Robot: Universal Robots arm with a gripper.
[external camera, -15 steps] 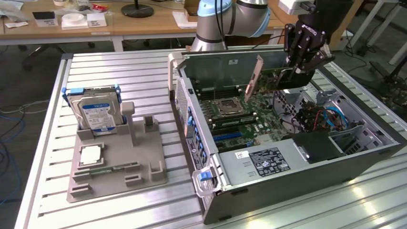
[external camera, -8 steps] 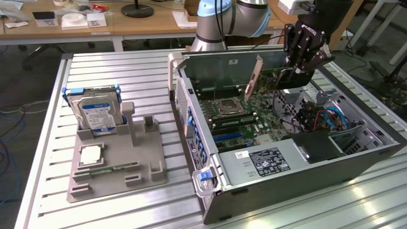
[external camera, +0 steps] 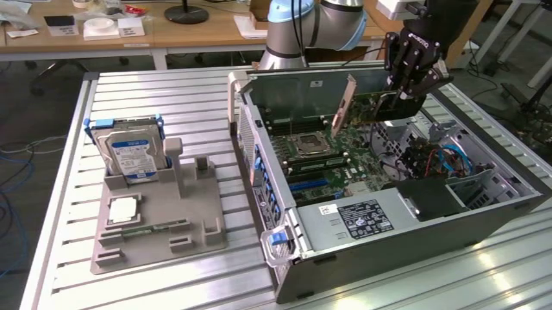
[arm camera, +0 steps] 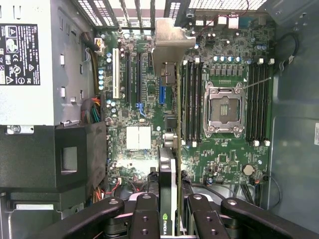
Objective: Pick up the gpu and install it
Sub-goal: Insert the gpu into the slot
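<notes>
A silver desk [external camera: 172, 103] of ribbed metal is carrying two things, its grooves running across from the exterior view's left to its right. Seen from the middle of the desk in that view, a grey moulded holder [external camera: 159, 223] is lying flat at about 8 o'clock, its slots and upright posts facing up. An open computer case [external camera: 388, 248] is lying on its side at about 3 o'clock, its open face turned upward and its long body stretching from 12 o'clock toward 5 o'clock. The two are sitting apart, a strip of bare grooved metal showing between them. The holder is sitting near the desk's 9 o'clock edge.
</notes>
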